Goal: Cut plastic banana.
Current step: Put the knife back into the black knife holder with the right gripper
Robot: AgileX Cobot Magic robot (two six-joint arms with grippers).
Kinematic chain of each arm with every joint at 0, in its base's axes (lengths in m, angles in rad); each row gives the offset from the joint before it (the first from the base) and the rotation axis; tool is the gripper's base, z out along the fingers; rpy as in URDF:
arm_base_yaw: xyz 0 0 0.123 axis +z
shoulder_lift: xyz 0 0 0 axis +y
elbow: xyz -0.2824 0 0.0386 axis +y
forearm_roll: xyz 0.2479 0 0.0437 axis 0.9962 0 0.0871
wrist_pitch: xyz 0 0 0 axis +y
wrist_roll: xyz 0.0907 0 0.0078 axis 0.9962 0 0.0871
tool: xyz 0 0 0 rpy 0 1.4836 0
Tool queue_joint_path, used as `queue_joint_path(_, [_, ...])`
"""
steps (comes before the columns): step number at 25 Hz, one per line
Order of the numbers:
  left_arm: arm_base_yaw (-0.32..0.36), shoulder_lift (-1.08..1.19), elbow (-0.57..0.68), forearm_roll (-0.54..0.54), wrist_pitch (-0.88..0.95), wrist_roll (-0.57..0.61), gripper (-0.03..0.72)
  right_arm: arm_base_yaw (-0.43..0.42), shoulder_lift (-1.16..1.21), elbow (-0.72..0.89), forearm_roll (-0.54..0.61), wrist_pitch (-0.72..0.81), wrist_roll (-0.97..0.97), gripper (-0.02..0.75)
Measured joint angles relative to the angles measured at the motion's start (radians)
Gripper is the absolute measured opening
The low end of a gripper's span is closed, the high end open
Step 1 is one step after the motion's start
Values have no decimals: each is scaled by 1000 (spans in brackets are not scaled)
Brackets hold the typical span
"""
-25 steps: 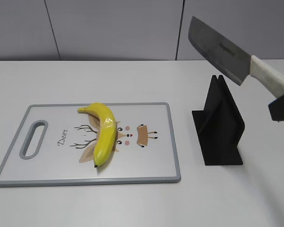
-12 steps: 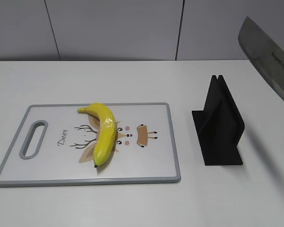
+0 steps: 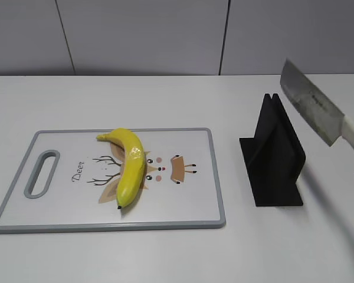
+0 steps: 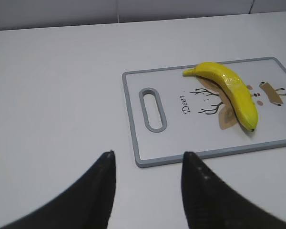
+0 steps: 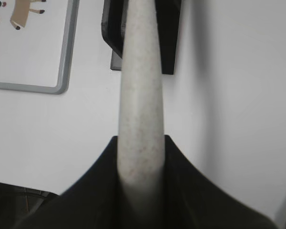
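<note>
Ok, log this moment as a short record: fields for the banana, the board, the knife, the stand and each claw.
banana: plastic banana lying whole on the cutting board, over the deer print
board: grey-rimmed white cutting board, handle slot at its left end
knife: cleaver held tilted in the air, right of the board, above the stand
stand: black knife stand on the table, empty
left claw: open, holding nothing, over the bare table near the board
right claw: shut on the cleaver's pale handle
</note>
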Motion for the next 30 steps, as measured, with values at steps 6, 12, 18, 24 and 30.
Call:
queue_joint_path(6, [0, 0, 0, 0, -1, 0, 435, 0, 125, 0, -2, -108, 0, 162])
queue_joint_path(12, [0, 0, 0, 0, -1, 0, 435, 0, 140, -28, -2, -113, 0, 162])
queue_joint_path(18, [0, 0, 0, 1, -1, 0, 435, 0, 107, -117, 27, -63, 0, 162])
queue_joint_path(24, [0, 0, 0, 1, -2, 0, 435, 45, 137, -125, -13, -2, 36, 162])
queue_joint_path(30, [0, 0, 0, 1, -2, 0, 435, 262, 151, -185, -325, 86, 305, 162])
